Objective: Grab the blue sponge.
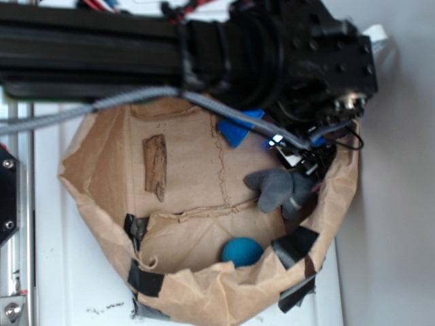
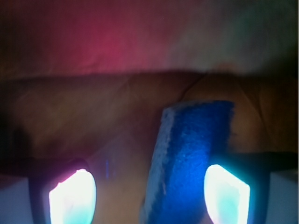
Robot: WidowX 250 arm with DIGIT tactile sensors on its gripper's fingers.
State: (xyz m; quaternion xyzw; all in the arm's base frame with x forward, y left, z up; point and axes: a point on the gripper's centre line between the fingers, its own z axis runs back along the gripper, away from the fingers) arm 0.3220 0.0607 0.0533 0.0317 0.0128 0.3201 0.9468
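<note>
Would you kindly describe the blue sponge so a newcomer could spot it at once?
Look inside the brown paper bag with black tape on its rim, at the far edge under the black robot arm. The flat bright-blue rectangular sponge lies there, partly hidden; unlike the round teal ball, it is a textured slab.

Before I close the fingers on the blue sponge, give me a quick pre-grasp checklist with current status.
1. Flat bright-blue rectangular sponge between the fingers: ok in wrist view, though it sits nearer the right one.
2. Fingers open: ok.
3. Sponge touching a finger: cannot tell.
4. Grey plush toy outside the grasp: ok, absent from wrist view.
5. Round teal-blue ball and wood piece apart from the sponge: ok.
6. Depth onto sponge: cannot tell.
</note>
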